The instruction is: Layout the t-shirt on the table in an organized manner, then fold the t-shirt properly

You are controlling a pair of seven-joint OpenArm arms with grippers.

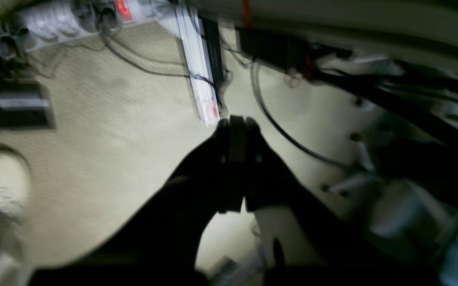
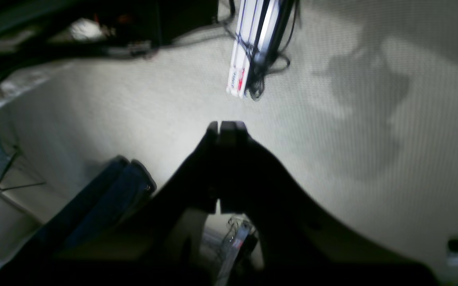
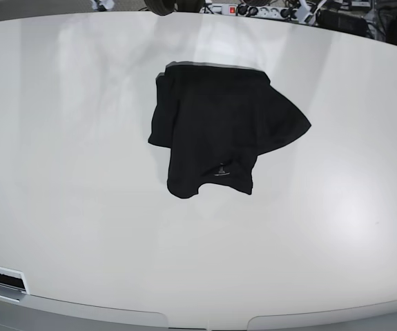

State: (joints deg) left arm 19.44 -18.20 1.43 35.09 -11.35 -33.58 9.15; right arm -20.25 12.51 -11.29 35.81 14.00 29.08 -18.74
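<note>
Black t-shirt [image 3: 219,134] lies crumpled mid-table [image 3: 60,207], laying-out not begun; left gripper [image 1: 237,123] and right gripper [image 2: 227,126] clenched empty, must open and reach its edges

1. Both wrist views are blurred; some floor cables [image 1: 276,123] still show as distinct lines.
2. The t-shirt [image 3: 219,131] is bunched, hiding its sleeves.
3. The table [image 3: 81,207] runs past the base view's edges.

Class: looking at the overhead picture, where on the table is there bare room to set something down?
The table is bare left of the t-shirt, right of it, and across the near edge. Only the middle, toward the far edge, is taken by the crumpled shirt.
</note>
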